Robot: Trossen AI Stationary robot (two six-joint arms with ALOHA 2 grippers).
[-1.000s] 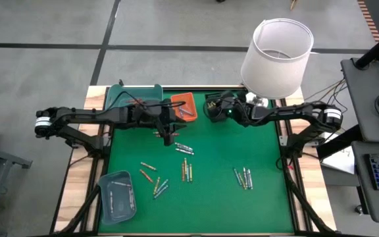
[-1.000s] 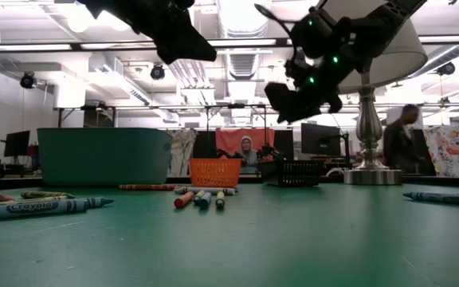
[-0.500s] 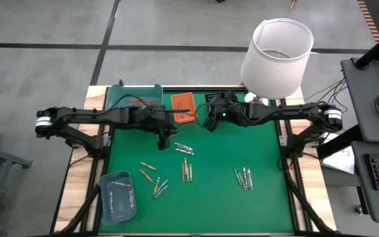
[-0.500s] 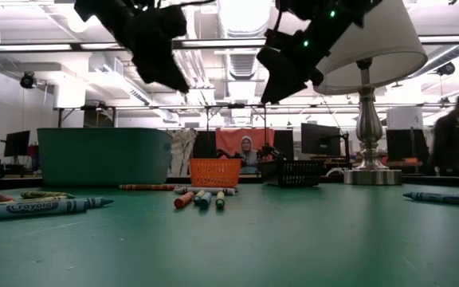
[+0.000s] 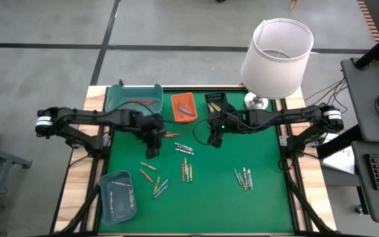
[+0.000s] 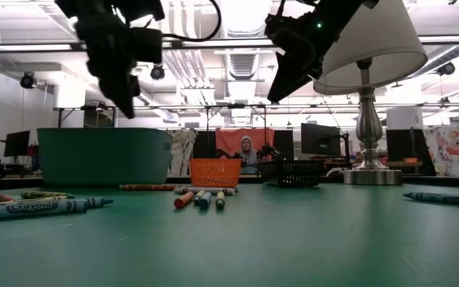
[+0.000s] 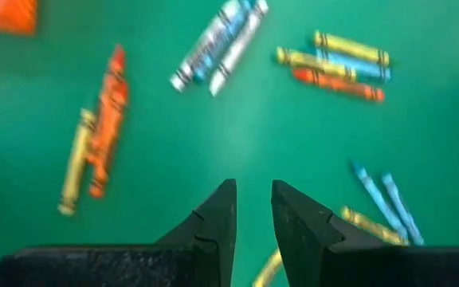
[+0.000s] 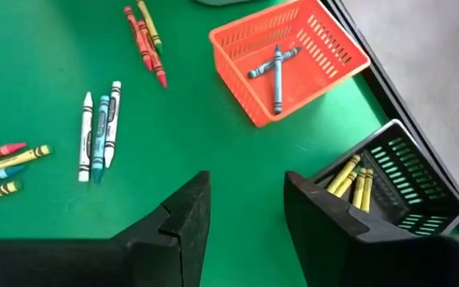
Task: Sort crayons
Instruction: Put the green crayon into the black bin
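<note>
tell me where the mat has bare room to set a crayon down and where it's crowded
Free patches of the green mat: the near strip right of the grey tray, the stretch between the middle crayon cluster and the right crayon group, and the far right side by the lamp base. Crowded: the left-centre, with scattered crayons and the grey tray, and the far edge, with the orange basket and black basket.

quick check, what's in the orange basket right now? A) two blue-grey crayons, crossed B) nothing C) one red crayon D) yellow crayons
A: the right wrist view shows two blue-grey crayons lying crossed inside the orange basket; the yellow crayons sit in the black basket beside it.
</note>
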